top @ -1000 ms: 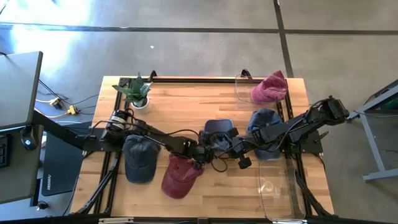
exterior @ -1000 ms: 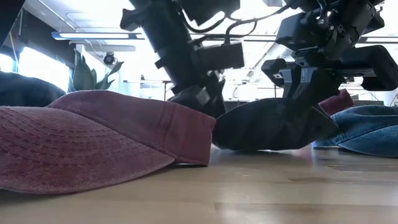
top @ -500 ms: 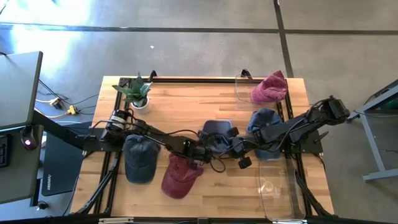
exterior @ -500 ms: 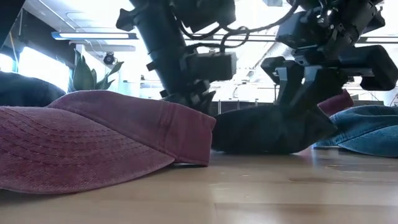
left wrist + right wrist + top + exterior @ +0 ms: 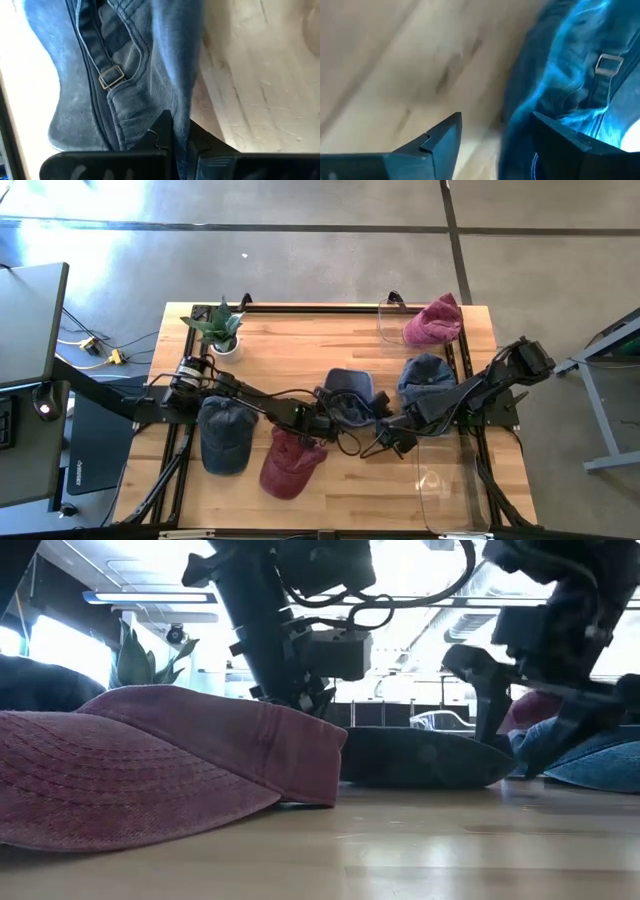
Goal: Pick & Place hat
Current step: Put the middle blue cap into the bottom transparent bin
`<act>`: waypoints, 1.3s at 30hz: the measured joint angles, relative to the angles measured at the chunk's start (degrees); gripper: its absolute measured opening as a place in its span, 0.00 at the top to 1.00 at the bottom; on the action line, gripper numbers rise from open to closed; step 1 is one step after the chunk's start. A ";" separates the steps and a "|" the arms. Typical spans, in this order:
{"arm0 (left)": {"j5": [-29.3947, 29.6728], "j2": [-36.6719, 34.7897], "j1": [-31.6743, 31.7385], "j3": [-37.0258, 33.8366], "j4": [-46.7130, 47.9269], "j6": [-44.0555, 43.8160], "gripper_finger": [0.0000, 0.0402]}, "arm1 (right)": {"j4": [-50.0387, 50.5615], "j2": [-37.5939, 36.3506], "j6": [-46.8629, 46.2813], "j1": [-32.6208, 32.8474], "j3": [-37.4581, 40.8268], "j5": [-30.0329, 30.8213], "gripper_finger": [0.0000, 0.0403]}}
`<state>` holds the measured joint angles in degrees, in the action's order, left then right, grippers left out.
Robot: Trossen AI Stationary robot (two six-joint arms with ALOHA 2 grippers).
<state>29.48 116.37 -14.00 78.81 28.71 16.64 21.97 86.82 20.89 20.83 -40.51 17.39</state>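
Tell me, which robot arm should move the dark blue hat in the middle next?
Probably the left. Its hand is shut on the dark blue hat at its edge, while the right hand is open and off the hat.

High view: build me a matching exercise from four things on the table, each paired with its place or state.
Things:
1. dark red cotton cap
2. pink fabric cap
3. small potted green plant
4. navy blue denim cap

Places or states:
A. far left corner of the wooden table
B. pinched in the left claw, mid-table
C. far right corner, beside a clear plastic bin
D. near edge, between the two arms

Pairs: 1-D, 2-C, 3-A, 4-B
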 joint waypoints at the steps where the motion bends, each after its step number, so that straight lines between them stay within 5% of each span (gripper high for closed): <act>1: 0.41 -0.30 -0.02 0.00 0.37 0.00 0.99 | 0.47 0.50 0.22 0.01 0.00 0.76 0.47; 7: 0.93 -1.25 -0.61 -0.04 2.19 0.01 0.99 | 6.15 0.61 -4.74 -0.02 0.07 11.23 0.62; 11: 1.34 -1.25 -0.70 -0.04 2.13 0.00 0.99 | 12.95 0.46 -12.80 -0.04 -2.16 16.55 0.63; 18: 1.34 -1.24 -0.63 -0.04 1.63 -0.52 0.99 | 15.54 0.46 -16.95 0.08 -7.47 11.53 0.41; 22: 1.03 -1.24 -0.66 -0.04 0.35 -0.62 0.99 | 3.84 0.46 -17.48 0.10 -7.56 5.19 0.31; 26: -0.91 -1.24 -0.63 -0.04 -0.54 -0.59 0.99 | -10.78 0.40 -16.80 0.08 -2.42 0.90 0.30; 32: -2.04 -1.24 -0.66 -0.04 -2.75 -0.82 0.99 | -30.51 1.03 -17.46 -1.66 7.11 0.78 0.42; 39: -5.85 -1.24 -0.18 -0.02 -6.80 -1.53 0.99 | -37.11 1.65 -19.44 -5.07 10.71 -4.01 0.78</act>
<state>23.63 115.13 -14.18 78.78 21.91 15.11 -15.14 88.48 1.45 15.76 -29.80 13.38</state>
